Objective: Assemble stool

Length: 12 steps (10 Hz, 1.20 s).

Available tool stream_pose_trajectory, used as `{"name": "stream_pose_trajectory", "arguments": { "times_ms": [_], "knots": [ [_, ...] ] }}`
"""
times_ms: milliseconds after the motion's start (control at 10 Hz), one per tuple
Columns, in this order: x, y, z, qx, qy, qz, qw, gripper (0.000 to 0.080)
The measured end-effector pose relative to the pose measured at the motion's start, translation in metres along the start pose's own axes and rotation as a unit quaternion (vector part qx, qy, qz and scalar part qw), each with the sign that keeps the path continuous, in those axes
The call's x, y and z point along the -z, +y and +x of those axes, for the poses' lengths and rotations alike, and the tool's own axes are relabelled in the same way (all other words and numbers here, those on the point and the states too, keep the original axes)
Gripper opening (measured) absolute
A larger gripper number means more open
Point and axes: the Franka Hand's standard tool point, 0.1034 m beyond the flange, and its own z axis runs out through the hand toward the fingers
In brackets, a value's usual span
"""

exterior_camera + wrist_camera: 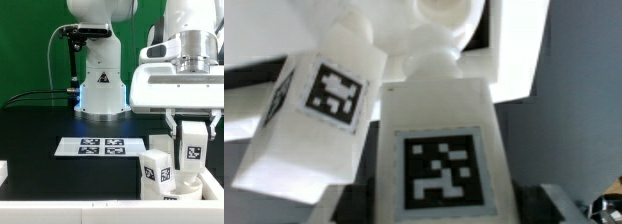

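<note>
Clenched around an upright tagged white leg (190,150), the hand (191,138) is seen near the front edge of the black surface (40,125), toward the exterior view's right. A second tagged leg (156,168) is stood just beside it, and the seat disc (196,190) is partly visible beneath both. Further back on the surface, the marker board (100,147) is laid flat, well apart from the stool parts.

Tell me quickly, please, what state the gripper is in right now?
Gripper: closed on an upright tagged stool leg, which stands over the seat disc.
</note>
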Motion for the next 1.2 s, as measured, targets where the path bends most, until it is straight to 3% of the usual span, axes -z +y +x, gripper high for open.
{"name": "stream_pose_trajectory", "arguments": {
  "times_ms": [700,1200],
  "knots": [
    [-0.007,-0.004,-0.019,0.001,-0.012,-0.004,1.000,0.0336],
    [-0.007,-0.006,-0.023,-0.016,0.000,-0.010,1.000,0.0336]
  ]
}}
